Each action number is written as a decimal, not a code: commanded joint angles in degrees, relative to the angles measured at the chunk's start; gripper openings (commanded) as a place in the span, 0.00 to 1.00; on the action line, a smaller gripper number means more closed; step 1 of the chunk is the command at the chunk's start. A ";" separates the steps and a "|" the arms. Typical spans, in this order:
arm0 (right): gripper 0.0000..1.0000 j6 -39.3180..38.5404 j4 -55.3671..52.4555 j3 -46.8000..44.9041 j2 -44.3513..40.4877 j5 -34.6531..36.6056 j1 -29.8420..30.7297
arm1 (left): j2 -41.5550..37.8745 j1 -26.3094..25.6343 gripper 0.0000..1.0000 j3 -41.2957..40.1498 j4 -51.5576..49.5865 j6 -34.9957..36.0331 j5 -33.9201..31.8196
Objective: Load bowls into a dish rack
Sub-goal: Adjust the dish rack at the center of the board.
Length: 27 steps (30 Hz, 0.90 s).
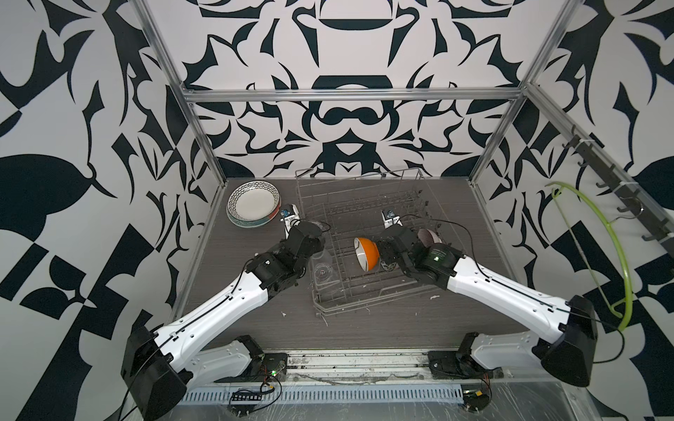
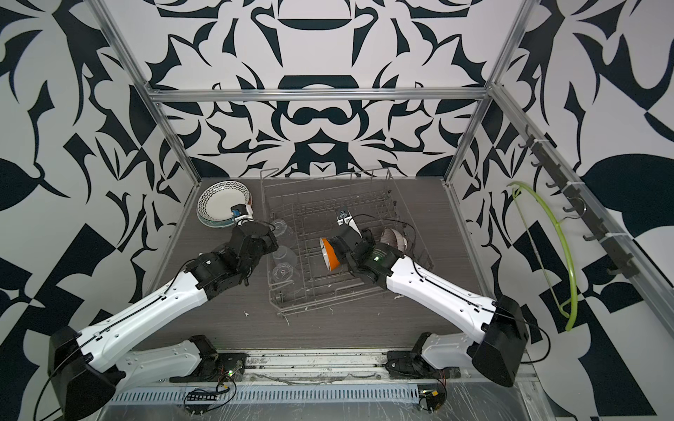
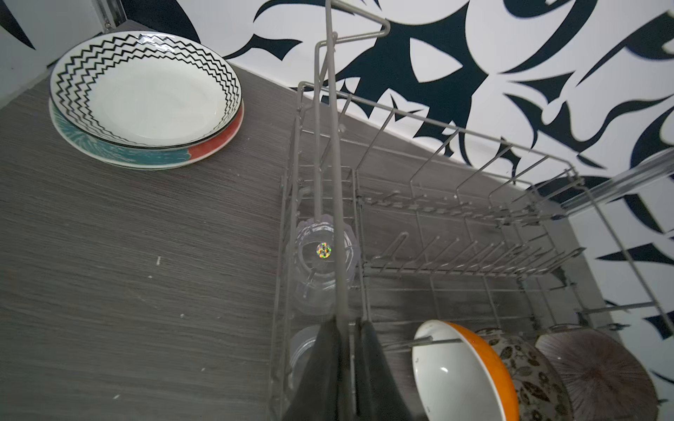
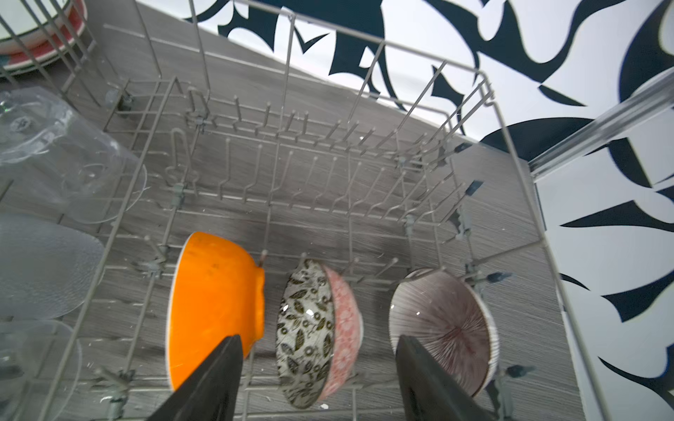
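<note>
Three bowls stand on edge in a row between the tines of the grey wire dish rack (image 4: 328, 164): an orange bowl (image 4: 215, 302), a black-and-white floral bowl (image 4: 310, 328) and a pinkish striped bowl (image 4: 441, 320). My right gripper (image 4: 317, 337) hangs open just above the floral bowl, one finger by the orange bowl and one by the striped bowl, touching nothing. In both top views the right wrist covers most of the floral bowl; the orange bowl (image 1: 366, 252) and the striped bowl (image 1: 428, 237) show. My left gripper (image 3: 348, 322) is shut on the top wire of the rack's left side.
Two stacked plates (image 1: 254, 204) lie on the table at the back left, outside the rack. Clear glasses (image 1: 322, 271) stand upside down in the rack's left column. A green hanger (image 1: 601, 237) hangs on the right wall's hook rail.
</note>
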 commanded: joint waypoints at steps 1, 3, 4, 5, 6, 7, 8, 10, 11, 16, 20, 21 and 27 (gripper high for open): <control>0.72 0.15 0.82 -0.86 -1.35 2.82 0.27 | 0.72 2.35 0.00 3.69 -8.24 11.31 4.76; 0.72 0.17 1.00 -0.71 -1.29 2.85 0.26 | 1.65 5.01 0.00 5.22 -9.26 14.32 8.01; 0.73 0.15 0.99 -0.62 -1.13 2.88 0.30 | 2.65 6.51 0.00 6.46 -10.09 15.84 9.85; 0.72 0.16 1.01 -0.52 -0.95 2.87 0.30 | 3.48 7.54 0.00 7.51 -10.73 17.16 10.63; 0.72 0.14 0.91 -0.35 -0.71 2.82 0.28 | 4.67 8.61 0.00 8.79 -11.35 18.34 11.08; 0.72 0.12 0.81 -0.25 -0.47 2.88 0.32 | 5.74 9.71 0.00 10.05 -11.84 19.43 11.64; 0.72 0.20 0.84 -0.12 -0.37 2.96 0.32 | 6.52 10.40 0.00 10.95 -11.97 20.30 12.24; 0.72 0.21 0.80 -0.07 -0.29 3.08 0.24 | 7.81 11.70 0.00 12.39 -11.41 21.76 13.84; 0.72 0.30 0.57 -0.07 -0.31 3.22 0.29 | 7.81 12.03 0.00 13.00 -11.39 22.10 14.43; 0.74 0.13 0.19 -0.37 -1.19 4.26 0.30 | 9.14 12.19 0.00 13.45 -12.07 22.21 15.47; 0.76 0.16 0.07 -0.69 -1.37 4.75 0.18 | 5.41 12.15 0.00 11.57 -11.41 21.24 16.23; 0.76 0.19 0.09 -0.81 -1.26 4.78 0.24 | 4.60 12.21 0.09 11.28 -11.71 21.11 16.36; 0.77 0.98 0.64 -1.89 -1.03 4.63 0.22 | 0.01 12.18 0.33 9.52 -11.26 20.62 16.83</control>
